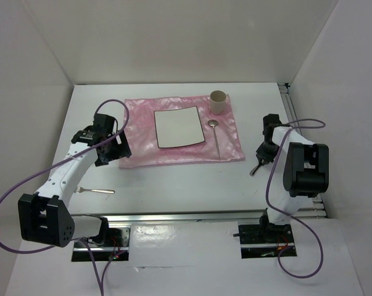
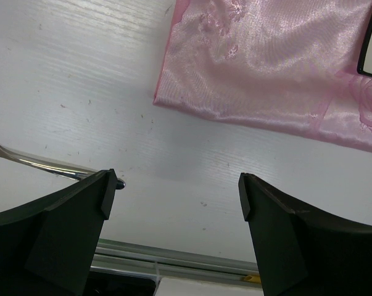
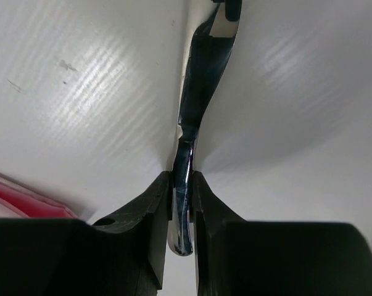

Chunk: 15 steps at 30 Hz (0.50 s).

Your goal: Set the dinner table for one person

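The dinner table (image 1: pixel 186 185) is a white tabletop with silver rails. On it lies a shiny pink cloth (image 1: pixel 142 145) bearing a square white plate (image 1: pixel 179 127), a spoon (image 1: pixel 216 134) and a beige cup (image 1: pixel 218 102). A fork (image 1: pixel 96 190) lies on the bare table at the near left and also shows in the left wrist view (image 2: pixel 31 161). My left gripper (image 1: pixel 116 149) (image 2: pixel 177 185) is open and empty, above the table by the cloth's near-left corner (image 2: pixel 167 98). My right gripper (image 1: pixel 260 161) (image 3: pixel 182 179) is shut on a thin shiny metal utensil (image 3: pixel 195 105), seen edge-on, right of the cloth.
White walls close in the table at the back and on both sides. A silver rail (image 1: pixel 198 216) runs along the near edge, and another (image 1: pixel 290 108) along the right side. Purple cables (image 1: pixel 7 203) loop from both arms.
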Each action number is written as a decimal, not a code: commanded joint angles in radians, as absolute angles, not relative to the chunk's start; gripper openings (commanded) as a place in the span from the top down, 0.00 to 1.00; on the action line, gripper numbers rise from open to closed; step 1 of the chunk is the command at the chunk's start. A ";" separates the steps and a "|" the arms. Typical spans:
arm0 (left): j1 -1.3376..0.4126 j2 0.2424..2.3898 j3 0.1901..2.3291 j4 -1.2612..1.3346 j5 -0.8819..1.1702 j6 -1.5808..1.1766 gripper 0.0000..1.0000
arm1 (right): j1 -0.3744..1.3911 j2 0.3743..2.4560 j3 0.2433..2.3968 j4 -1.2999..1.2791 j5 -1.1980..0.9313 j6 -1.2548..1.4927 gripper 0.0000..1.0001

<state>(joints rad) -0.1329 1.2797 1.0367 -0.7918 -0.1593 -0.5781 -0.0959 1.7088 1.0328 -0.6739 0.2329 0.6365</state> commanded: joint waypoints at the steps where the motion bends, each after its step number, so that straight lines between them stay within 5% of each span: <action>1: -0.137 1.281 1.063 -0.788 -0.149 -0.572 0.00 | -0.075 1.644 1.069 -0.736 0.265 0.601 0.97; 15: -0.137 1.290 1.072 -0.779 -0.138 -0.581 0.00 | 0.187 1.770 1.466 -0.853 0.249 0.384 0.97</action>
<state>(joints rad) -0.1329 1.2884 1.0367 -0.7910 -0.1509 -0.5793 0.1471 1.7260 1.4124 -0.8070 0.2714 0.4774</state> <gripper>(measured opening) 1.000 0.241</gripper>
